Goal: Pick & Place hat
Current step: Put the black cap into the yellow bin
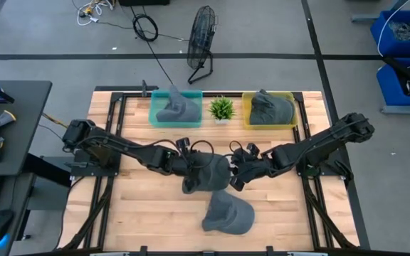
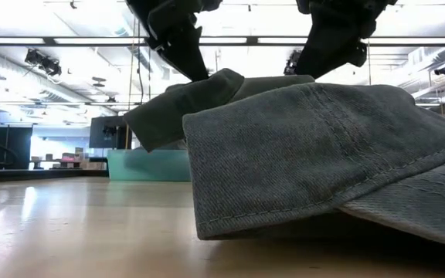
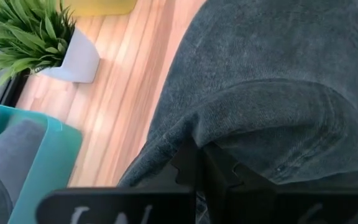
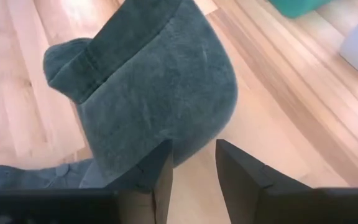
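Note:
A grey denim hat [image 1: 208, 173] is at the table's middle, between both grippers. My left gripper [image 1: 189, 169] comes from the left and is shut on it. My right gripper [image 1: 235, 178] comes from the right and is open at the hat's right side [image 4: 160, 93]; the gap between its fingers [image 4: 191, 165] shows bare table. In the low view this hat [image 2: 195, 96] hangs under my left gripper [image 2: 178, 42], and its left part is off the table. A second grey hat [image 1: 228, 213] lies flat near the near edge and fills the middle and right of the low view [image 2: 323, 154]. My left gripper pinches a fold of the hat's cloth [image 3: 207, 134] between its two shut fingers, coming slanting down from the table's left. The hat hangs below the fingers with its brim end [image 2: 149, 123] off the table; the second hat hides its right part.
A teal bin [image 1: 155, 117] and a yellow bin [image 1: 249, 117] stand at the far edge, each with a grey hat inside. A small potted plant [image 1: 221, 109] stands between them. Bare wood [image 1: 148, 213] lies to the near left and near right.

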